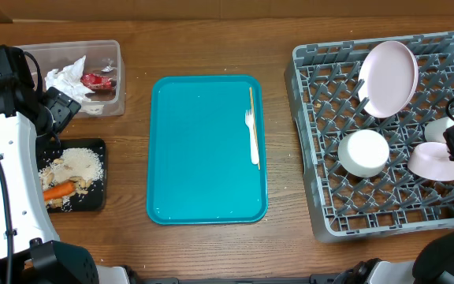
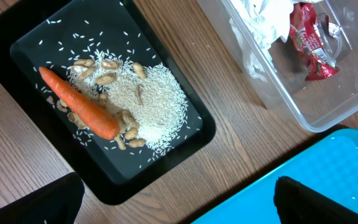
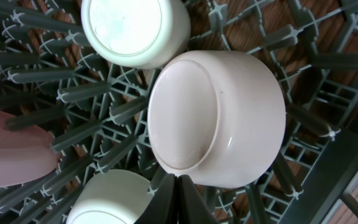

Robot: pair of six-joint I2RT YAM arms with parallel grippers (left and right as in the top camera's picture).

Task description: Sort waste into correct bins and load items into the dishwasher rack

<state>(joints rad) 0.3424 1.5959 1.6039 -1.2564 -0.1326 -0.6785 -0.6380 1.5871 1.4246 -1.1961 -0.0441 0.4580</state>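
Right claw [image 3: 179, 200], tips pressed together and pinching nothing, hangs just beside an upturned white bowl [image 3: 216, 118], set mouth-down on the pegs [image 3: 86, 93] of the grey dishwasher rack [image 1: 312, 170], apparently to drain. Whether the tips touch it cannot be told. Just past the claw, a second bowl [image 1: 363, 152] and a small cup [image 1: 440, 126] sit among the pegs, and the plate [image 1: 388, 77] leans on edge beyond them. Farther out, fork [image 1: 252, 142] and stick [image 1: 251, 99] lie side by side on the teal tray [image 1: 203, 181], not yet loaded. Farthest off, the left claw [image 2: 179, 205], spread wide and empty, hovers above the tabletop [image 2: 241, 149]. Ahead of it the black tray [image 2: 27, 46] holds carrot [image 2: 79, 102], nuts [image 2: 107, 79] and rice [image 2: 157, 102] together, the clear tub [image 2: 260, 81] paper [image 2: 260, 15] and wrapper [image 2: 309, 40].
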